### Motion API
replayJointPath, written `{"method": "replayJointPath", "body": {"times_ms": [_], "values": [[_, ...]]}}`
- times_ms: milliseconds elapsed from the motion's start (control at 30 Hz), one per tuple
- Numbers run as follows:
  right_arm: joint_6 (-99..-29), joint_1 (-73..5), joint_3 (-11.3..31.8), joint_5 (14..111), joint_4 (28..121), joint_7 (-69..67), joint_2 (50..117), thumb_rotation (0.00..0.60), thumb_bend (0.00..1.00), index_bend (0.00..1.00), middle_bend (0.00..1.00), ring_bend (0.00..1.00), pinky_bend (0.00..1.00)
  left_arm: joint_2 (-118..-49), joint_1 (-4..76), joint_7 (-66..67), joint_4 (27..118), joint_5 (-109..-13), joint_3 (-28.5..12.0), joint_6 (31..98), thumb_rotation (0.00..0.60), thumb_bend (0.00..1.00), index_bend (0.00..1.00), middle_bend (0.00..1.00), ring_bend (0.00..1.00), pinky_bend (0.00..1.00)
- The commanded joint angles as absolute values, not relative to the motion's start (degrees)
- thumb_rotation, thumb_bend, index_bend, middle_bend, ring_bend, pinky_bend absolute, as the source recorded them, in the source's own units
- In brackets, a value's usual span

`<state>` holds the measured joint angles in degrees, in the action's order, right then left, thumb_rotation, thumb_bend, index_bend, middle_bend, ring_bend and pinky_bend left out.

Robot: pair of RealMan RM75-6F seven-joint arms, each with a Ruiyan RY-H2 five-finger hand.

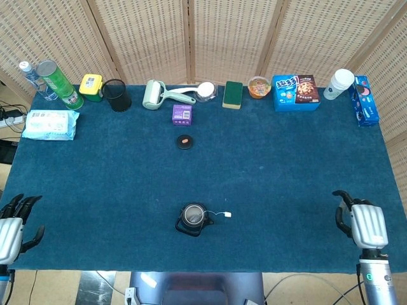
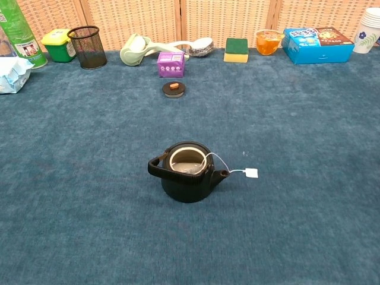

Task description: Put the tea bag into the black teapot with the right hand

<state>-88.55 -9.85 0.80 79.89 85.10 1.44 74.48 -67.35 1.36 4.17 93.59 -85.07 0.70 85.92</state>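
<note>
The black teapot [image 1: 193, 218] [image 2: 187, 172] stands lidless near the table's front middle. The tea bag lies inside it, mostly hidden; its string runs over the rim to a small white tag [image 1: 227, 215] [image 2: 252, 173] lying on the cloth to the right of the spout. My right hand [image 1: 365, 224] is at the front right corner of the table, far from the teapot, holding nothing, fingers apart. My left hand [image 1: 14, 227] hangs at the front left edge, also holding nothing, fingers spread. Neither hand shows in the chest view.
The teapot's lid [image 1: 185, 142] [image 2: 174, 89] lies behind the teapot, near a purple box [image 1: 182, 114]. Along the back edge stand a green can [image 1: 58, 84], black mesh cup [image 1: 117, 94], lint roller [image 1: 154, 94], sponge [image 1: 233, 94], blue boxes [image 1: 296, 93] and paper cups [image 1: 339, 84].
</note>
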Motion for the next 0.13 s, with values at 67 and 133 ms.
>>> {"method": "replayJointPath", "body": {"times_ms": [67,133], "values": [[-87.6,-9.8,1.5,80.0,84.4,1.0,75.0,0.600,0.64,0.34,0.60,0.59,0.52,-67.5,1.7,4.8,93.9,-84.5,0.4,85.2,0.600,0.45,0.16,0.19,0.08,0.14],[-87.5,-9.8,1.9,80.2,84.1,0.8,75.2,0.600,0.64,0.35,0.60,0.59,0.52,-67.5,1.9,5.1,94.0,-84.3,0.2,84.9,0.600,0.45,0.16,0.19,0.08,0.14]]}}
